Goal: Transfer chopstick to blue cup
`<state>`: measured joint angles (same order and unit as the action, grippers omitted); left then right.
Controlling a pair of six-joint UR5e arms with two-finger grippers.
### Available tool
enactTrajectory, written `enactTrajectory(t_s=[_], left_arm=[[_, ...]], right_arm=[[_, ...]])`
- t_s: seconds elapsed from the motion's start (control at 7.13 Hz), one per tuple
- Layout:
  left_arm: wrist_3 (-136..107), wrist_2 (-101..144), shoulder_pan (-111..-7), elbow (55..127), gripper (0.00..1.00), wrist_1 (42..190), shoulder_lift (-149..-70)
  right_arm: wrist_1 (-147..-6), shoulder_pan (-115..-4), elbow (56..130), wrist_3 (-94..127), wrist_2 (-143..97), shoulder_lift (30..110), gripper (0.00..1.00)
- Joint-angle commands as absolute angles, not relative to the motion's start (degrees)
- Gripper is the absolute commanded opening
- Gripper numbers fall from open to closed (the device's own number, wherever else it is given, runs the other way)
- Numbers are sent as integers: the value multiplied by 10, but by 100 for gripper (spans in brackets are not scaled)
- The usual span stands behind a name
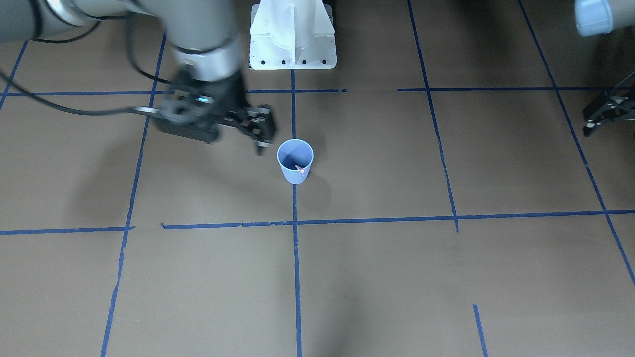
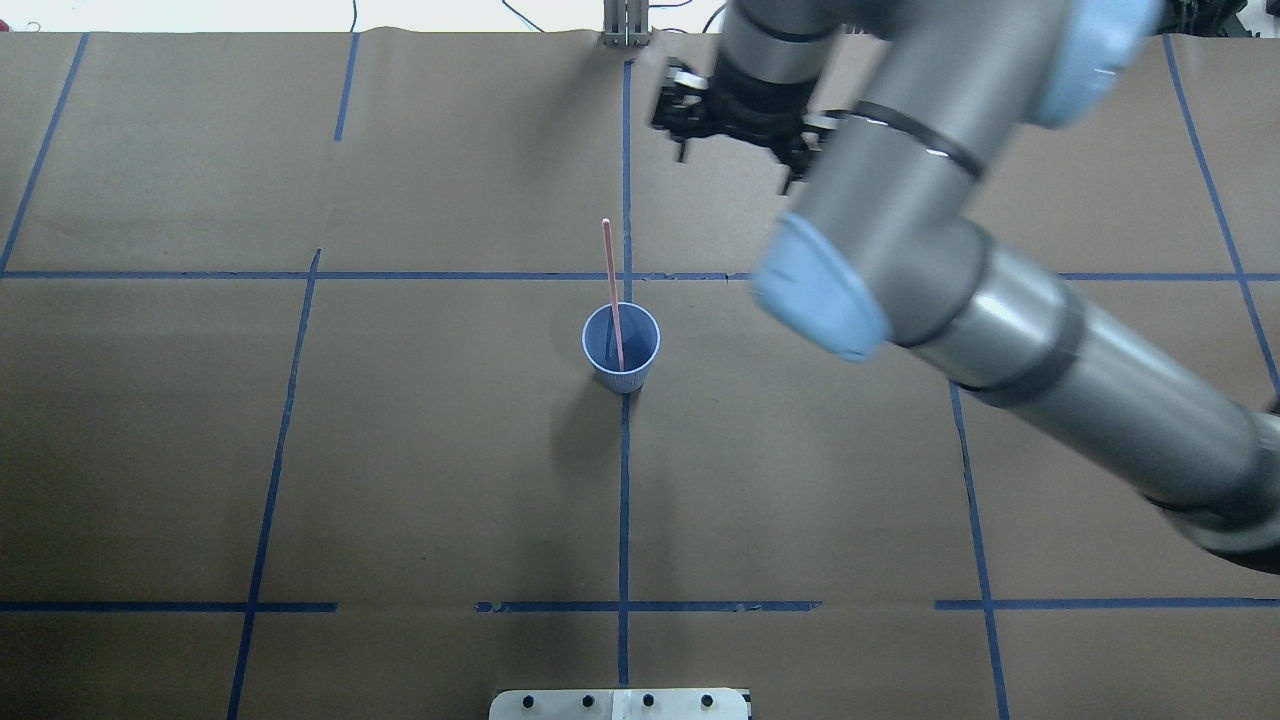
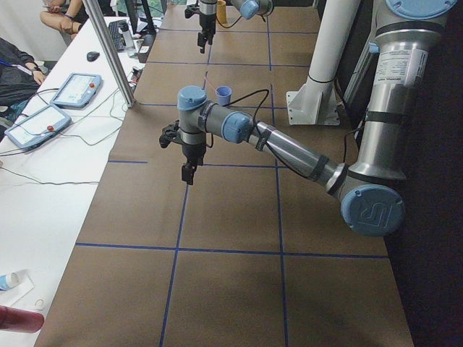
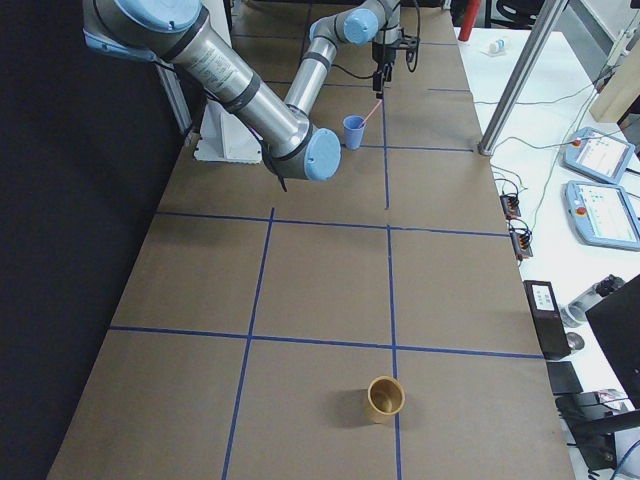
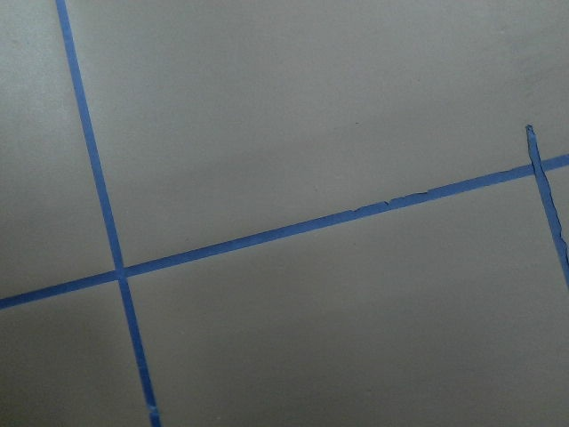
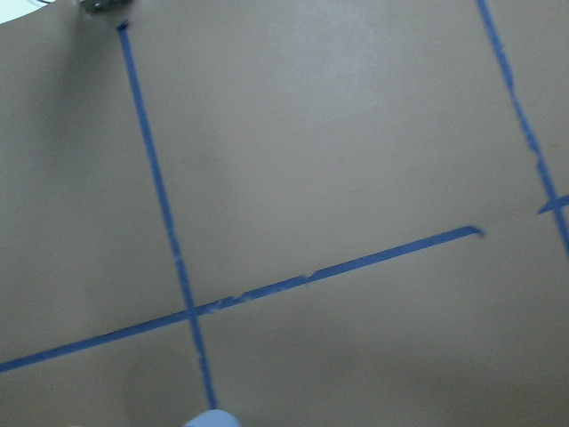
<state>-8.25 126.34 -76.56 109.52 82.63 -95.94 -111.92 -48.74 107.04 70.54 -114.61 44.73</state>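
The chopstick (image 2: 612, 290) stands in the blue cup (image 2: 630, 378) near the middle of the table (image 2: 300, 450). Its foot is down inside and its long axis tilts away from the robot, so the shaft rests on the cup's far rim and the free upper end rises well above the mouth. From the front camera only its pale pink tip shows, at the rim on the operators' side. The right gripper (image 1: 260, 131) is the nearer tool: it hangs high, above the level of the stick's top and off to the robot's right of the cup. It touches neither, and its jaws appear apart with nothing between them, though that view is blurred. The left gripper (image 3: 187, 173) hovers over bare table well apart from the cup, towards the robot's left end, and its jaws are wide apart. Judging by how things lie, the transfer looks done. What matters for any retreat of the right arm is that the stick's tall free end lies below and to its left, so a path upward and to the right would keep clear of it.
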Motion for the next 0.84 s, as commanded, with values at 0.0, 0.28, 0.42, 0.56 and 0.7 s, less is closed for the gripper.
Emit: enactTrajectory(t_s=[0.0,0.28,0.42,0.56,0.7], left_arm=[[15,1309,-841,1030,100,816,-959],[127,1333,-889,951,100,816,-956],[127,1333,-889,948,100,820,-936],[124,1333,-889,947,100,821,-924],[124,1333,-889,947,100,821,-920]], right_arm=[[-1128,-598,1213,495,-1208,645,100],[-1121,-708,1209,303,-1266,753,100],[-1120,-761,1193,205,-1293,798,100],[-1120,-802,1160,109,-1301,828,100],[-1119,-842,1134,54,-1303,861,100]])
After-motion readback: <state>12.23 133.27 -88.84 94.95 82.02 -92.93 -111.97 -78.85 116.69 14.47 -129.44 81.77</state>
